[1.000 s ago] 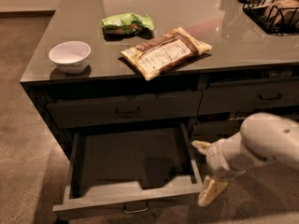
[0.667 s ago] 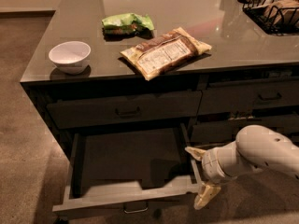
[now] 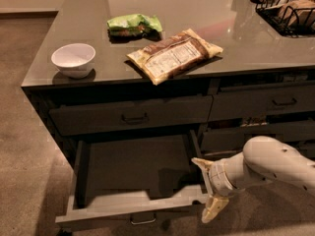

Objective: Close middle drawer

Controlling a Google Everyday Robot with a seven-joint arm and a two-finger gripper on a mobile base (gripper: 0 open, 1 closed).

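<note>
Middle drawer (image 3: 129, 204) stands well out, under the left half of the counter (image 3: 93, 23). Hand (image 3: 207, 187) at its near right corner, fingers spread wide, holding nothing. Advice: seat flat against the front and push straight toward the far side. Off-centre contact may skew the drawer.

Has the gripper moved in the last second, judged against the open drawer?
Yes. The gripper has shifted left and slightly down, closer to the right front corner of the open middle drawer.
</note>
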